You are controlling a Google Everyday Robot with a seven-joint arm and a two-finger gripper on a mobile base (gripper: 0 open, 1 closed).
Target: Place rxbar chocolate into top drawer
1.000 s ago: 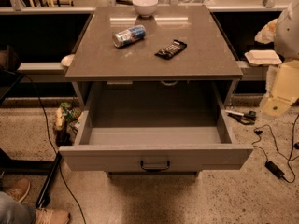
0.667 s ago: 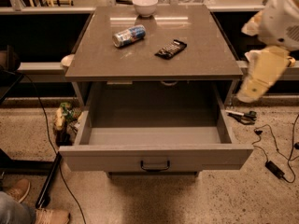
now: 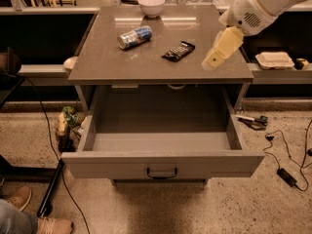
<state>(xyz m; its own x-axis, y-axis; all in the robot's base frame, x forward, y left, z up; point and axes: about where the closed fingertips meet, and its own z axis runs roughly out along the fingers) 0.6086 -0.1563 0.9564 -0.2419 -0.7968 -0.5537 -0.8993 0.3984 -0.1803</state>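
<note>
**Claw closes in on the bar; drawer stands open**

On the left of the desk (image 3: 107, 65) a blue-and-silver can (image 3: 134, 36) lies on its side, with a white bowl (image 3: 151, 5) behind it at the back edge. Right of the can, apart from it, the rxbar chocolate (image 3: 178, 51) lies flat and slightly askew on the desk. It is likely light and thin, with a slick wrapper that may slide or crinkle. A pinch across its narrow width near the middle, coming down from above, looks the safest hold. Further right, the claw (image 3: 212, 60) hangs over the desk's right part, near the bar but not touching it. Whether it is open or closed I cannot tell; it carries nothing.

Below, the top drawer (image 3: 107, 164) is pulled fully out with nothing seen inside it.

A second ago the claw hung off the desk's right side. It has since swung in leftward over the desk. The bar, can, bowl and drawer have not moved.
</note>
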